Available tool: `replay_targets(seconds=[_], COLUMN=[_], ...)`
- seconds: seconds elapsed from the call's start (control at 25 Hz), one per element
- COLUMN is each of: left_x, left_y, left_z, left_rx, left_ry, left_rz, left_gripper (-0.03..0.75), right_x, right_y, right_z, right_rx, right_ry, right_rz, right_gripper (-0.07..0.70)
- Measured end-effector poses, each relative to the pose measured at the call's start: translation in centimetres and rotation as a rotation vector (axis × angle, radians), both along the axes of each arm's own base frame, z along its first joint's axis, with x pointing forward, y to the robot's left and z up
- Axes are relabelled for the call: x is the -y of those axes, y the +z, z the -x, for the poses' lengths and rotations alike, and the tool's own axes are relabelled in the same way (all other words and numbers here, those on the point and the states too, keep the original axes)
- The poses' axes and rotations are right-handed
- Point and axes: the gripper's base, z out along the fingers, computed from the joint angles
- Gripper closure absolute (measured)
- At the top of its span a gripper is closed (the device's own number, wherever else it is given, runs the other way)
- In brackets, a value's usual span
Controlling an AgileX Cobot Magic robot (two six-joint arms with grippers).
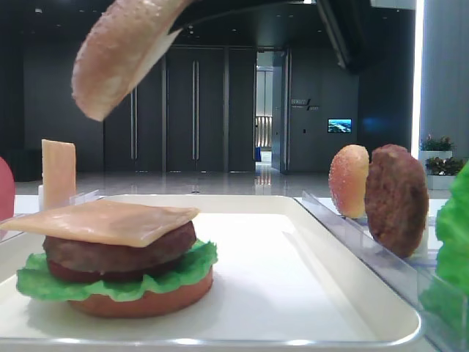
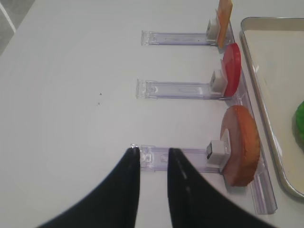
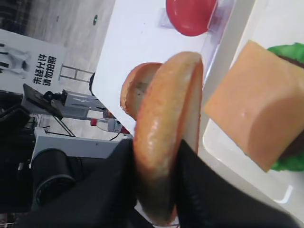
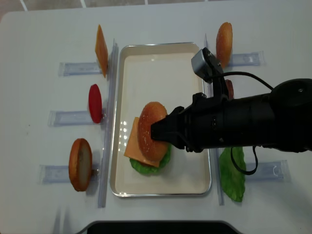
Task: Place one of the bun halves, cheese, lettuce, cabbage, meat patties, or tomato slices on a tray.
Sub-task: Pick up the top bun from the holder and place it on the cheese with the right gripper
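My right gripper (image 3: 157, 153) is shut on the domed bun half (image 3: 166, 133), gripped on edge by its crust and flat face. That bun half (image 4: 151, 129) hangs tilted above a stack on the white tray (image 4: 161, 63). In the stack, a cheese (image 1: 102, 220) square tops a dark meat patty (image 1: 117, 253), on lettuce (image 1: 117, 282) and a flat bottom bun (image 1: 139, 302). The held bun half (image 1: 121, 51) is well clear of the cheese. My left gripper (image 2: 153, 152) is narrowly open over the bare table left of the tray, holding nothing.
Clear racks flank the tray. On the left stand a cheese slice (image 4: 101, 48), a red tomato slice (image 4: 95, 103) and an orange bun (image 4: 80, 163). On the right are another bun top (image 4: 224, 43), a patty (image 1: 396, 198) and a lettuce leaf (image 4: 233, 175).
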Motion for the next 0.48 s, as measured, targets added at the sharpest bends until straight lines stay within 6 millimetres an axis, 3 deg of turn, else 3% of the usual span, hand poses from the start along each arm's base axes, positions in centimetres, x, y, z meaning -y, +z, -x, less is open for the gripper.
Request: replay_targets(seconds=[0.48], left_x=[0.0], left_y=[0.0], left_z=[0.0], left_rx=[0.000], left_ry=[0.000], left_rz=[0.000], left_gripper=[0.659], right_x=[-0.9], right_y=[-2.1], right_z=[-0.5], right_rx=[-0.038], right_ry=[0.047], right_rz=[0.005], right_gripper=[0.444])
